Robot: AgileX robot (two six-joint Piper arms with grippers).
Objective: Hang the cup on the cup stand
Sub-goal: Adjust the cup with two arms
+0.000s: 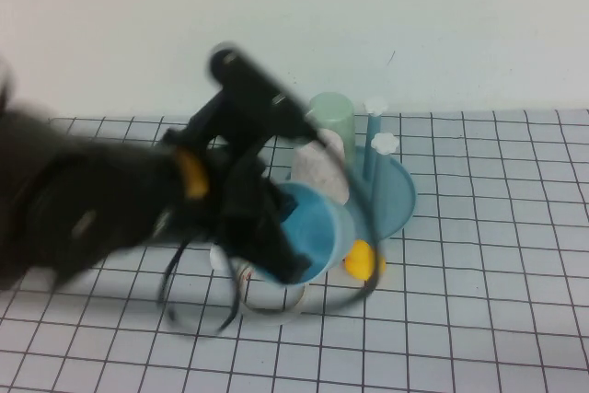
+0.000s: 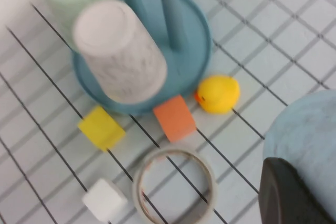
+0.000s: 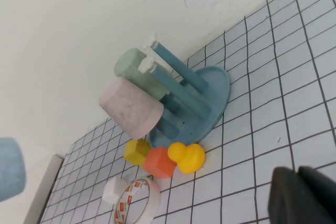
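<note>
My left gripper (image 1: 287,232) is shut on the sky-blue cup (image 1: 317,227) and holds it above the table, just in front of the cup stand (image 1: 398,198). In the left wrist view the cup (image 2: 304,129) fills the corner with one dark finger (image 2: 286,192) against it. The stand's teal tray (image 2: 197,51) has upright pegs with white caps (image 1: 384,143). A pale green cup (image 1: 331,117) and a speckled white cup (image 1: 322,172) hang on it. My right gripper (image 3: 302,195) is shut and empty, low over the grid mat to the right of the stand, outside the high view.
A yellow duck (image 2: 218,94), an orange block (image 2: 174,118), a yellow block (image 2: 101,128), a white block (image 2: 104,200) and a tape ring (image 2: 176,184) lie on the mat in front of the stand. The wall is just behind the stand.
</note>
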